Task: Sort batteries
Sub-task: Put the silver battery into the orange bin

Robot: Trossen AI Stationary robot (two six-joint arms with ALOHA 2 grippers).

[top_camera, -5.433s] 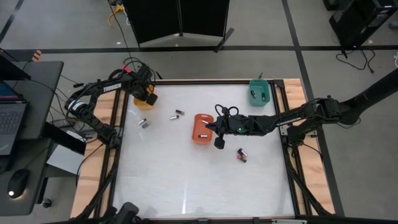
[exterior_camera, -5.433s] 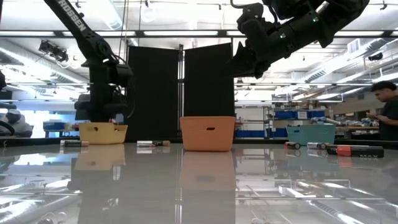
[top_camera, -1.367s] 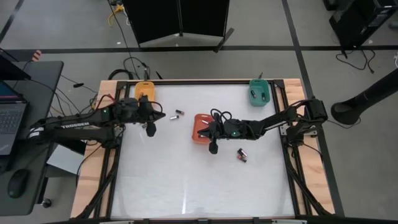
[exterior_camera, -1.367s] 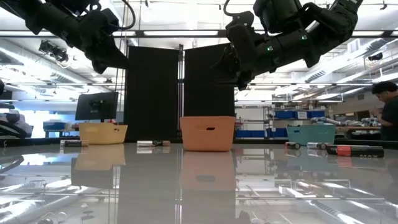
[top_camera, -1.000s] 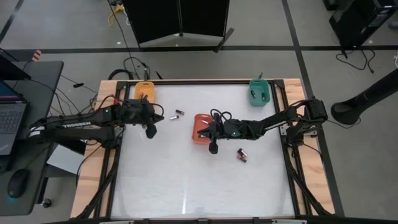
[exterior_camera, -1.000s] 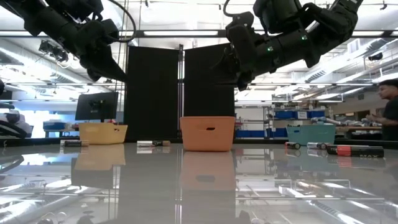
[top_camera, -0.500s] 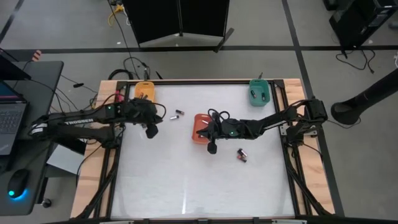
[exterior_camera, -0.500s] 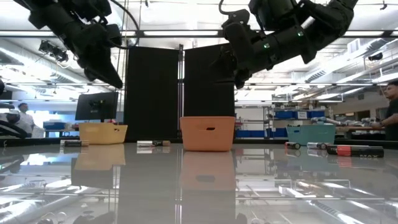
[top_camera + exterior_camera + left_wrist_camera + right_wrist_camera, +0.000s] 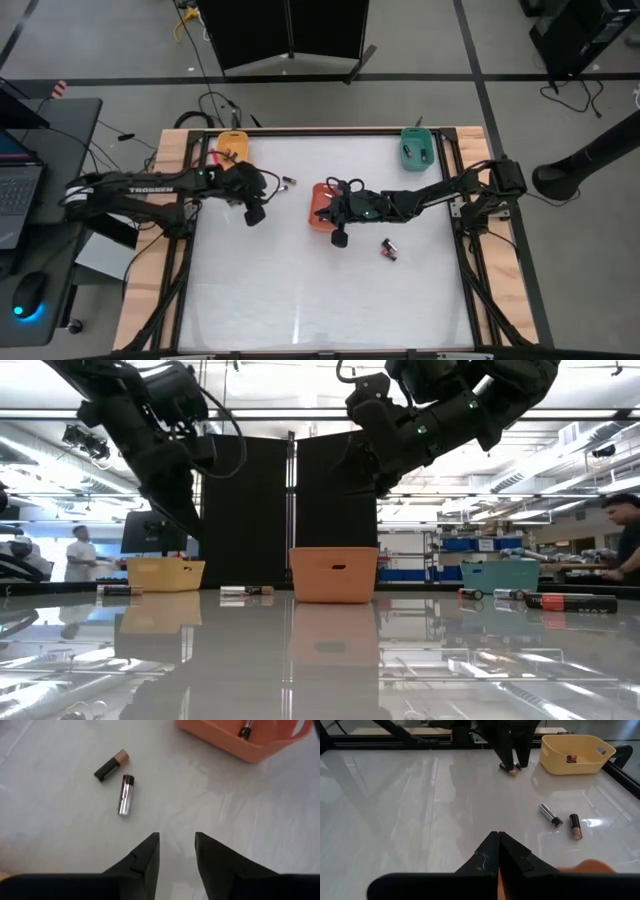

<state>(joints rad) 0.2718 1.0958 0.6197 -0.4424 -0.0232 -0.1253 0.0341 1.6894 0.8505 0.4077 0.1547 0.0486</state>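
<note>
Two batteries lie side by side on the white table, a dark one with a copper end [image 9: 111, 765] and a silvery one with a red band [image 9: 125, 795]. They are left of the orange tray [image 9: 322, 206]. My left gripper [image 9: 176, 839] hangs open above the table just short of them, tipped downward, with nothing between its fingers. My right gripper [image 9: 498, 838] is shut and empty, and it hovers at the orange tray's near edge [image 9: 340, 238]. Two more batteries [image 9: 388, 249] lie to its right. One battery [image 9: 246, 729] lies in the orange tray.
A yellow tray [image 9: 231, 148] stands at the far left corner with a battery [image 9: 570, 758] in it. A teal tray [image 9: 417, 149] stands at the far right. The table's near half is bare white surface. People move in the room behind [image 9: 625, 535].
My left gripper has swung toward the table's right edge and risen, tipping more steeply toward the table near the two loose batteries. My right gripper has stayed by the orange tray.
</note>
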